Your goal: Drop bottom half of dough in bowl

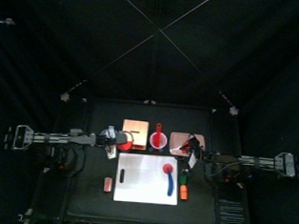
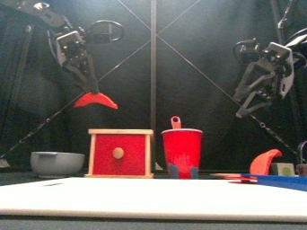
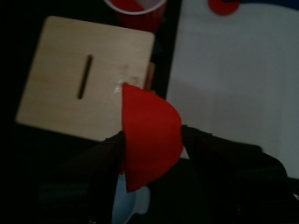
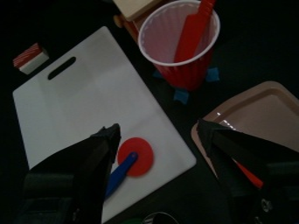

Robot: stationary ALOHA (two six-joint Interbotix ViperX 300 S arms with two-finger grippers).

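Note:
My left gripper (image 2: 86, 83) is shut on the bottom half of dough (image 2: 95, 100), a flat red half-round piece, and holds it high above the table. In the left wrist view the dough (image 3: 149, 131) sits between the jaws. A bit of the pale bowl (image 3: 126, 199) shows right beneath it. In the front view the bowl (image 2: 57, 163) stands on the table at the left, below the dough. My right gripper (image 4: 163, 157) is open and empty, above the tan tray.
A wooden box with a slot (image 3: 87, 79) stands beside the bowl. The red cup (image 4: 177, 39) holds a red tool. A pizza cutter with a round red wheel (image 4: 136, 166) and a blue handle lies on the cutting board. A tan tray (image 4: 263, 114) lies by the cup.

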